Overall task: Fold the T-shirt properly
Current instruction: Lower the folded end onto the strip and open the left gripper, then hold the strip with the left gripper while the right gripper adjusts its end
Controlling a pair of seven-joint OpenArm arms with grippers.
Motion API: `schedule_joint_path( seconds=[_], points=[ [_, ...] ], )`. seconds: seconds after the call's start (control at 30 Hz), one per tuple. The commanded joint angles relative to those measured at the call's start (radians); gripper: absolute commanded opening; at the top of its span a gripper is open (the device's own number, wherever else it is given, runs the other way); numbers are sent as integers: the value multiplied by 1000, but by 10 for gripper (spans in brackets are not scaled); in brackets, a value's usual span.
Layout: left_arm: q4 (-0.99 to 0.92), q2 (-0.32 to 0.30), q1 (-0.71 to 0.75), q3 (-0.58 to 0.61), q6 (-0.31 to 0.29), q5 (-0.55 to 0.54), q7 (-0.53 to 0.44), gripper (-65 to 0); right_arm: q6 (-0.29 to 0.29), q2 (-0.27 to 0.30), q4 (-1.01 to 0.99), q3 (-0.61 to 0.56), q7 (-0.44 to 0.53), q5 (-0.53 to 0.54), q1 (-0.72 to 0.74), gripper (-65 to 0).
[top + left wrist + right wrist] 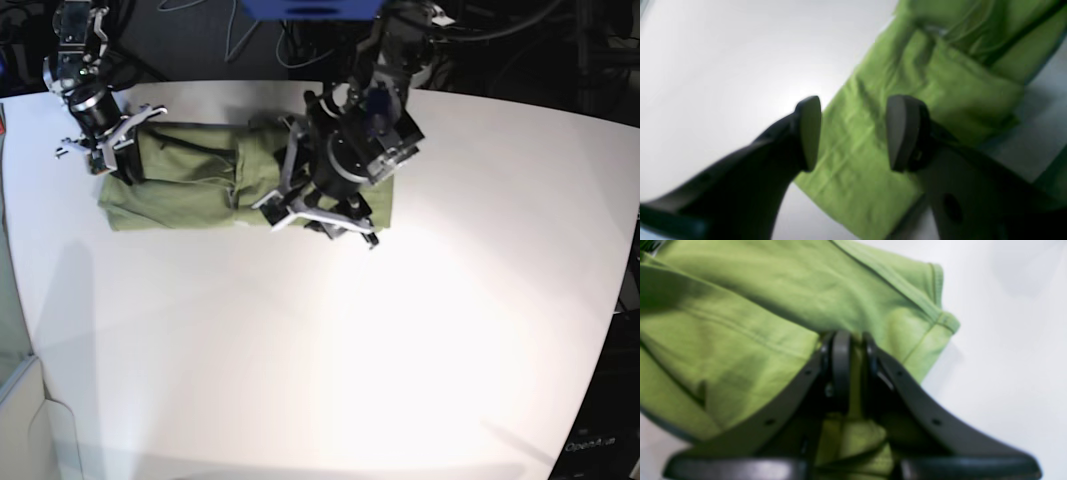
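Observation:
The olive-green T-shirt lies folded into a long wrinkled band across the back of the white table. My right gripper is at the band's left end. In the right wrist view it is shut on a pinch of shirt beside a hemmed edge. My left gripper hovers over the band's right end. In the left wrist view it is open and empty, its pads either side of a flat fold of shirt below. The label is not visible.
Dark cables and equipment crowd the space behind the table's back edge. The table's curved edge runs down the left side and the right side. A pale object sits off the table at lower left.

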Motion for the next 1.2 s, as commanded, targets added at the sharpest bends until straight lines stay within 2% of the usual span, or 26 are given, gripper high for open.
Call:
schedule_joint_path(
  seconds=[0.0, 0.07, 0.2, 0.27, 0.63, 0.8, 0.97, 1.17],
  points=[
    [14, 8, -3, 0, 5, -23, -23, -352, 11, 5, -8, -5, -98, -58, -18, -595],
    [14, -23, 3, 0, 5, -65, -17, -398, 11, 5, -8, -5, -98, -58, -17, -595],
    [14, -86, 20, 0, 5, -141, -14, -545, 11, 5, -8, -5, -98, -58, -15, -595],
    [9, -108, 33, -5, 5, -151, -14, -569, 11, 5, -8, -5, -98, -58, -14, -595],
    [-129, -89, 6, -269, 5, -155, -25, -572, 11, 11, -7, 0, -98, -58, -12, -595],
    [-261, -88, -33, -276, 5, -157, -49, -572, 11, 14, 25, 1, -98, -58, -14, -595],
    [-279, -68, -29, -276, 5, -155, -89, -572, 11, 36, 107, 12, -96, -58, -31, -595],
    [-279, -71, -24, -295, 5, -155, -83, -572, 11, 33, 280, 98, -98, -58, -58, -595]
  ],
)
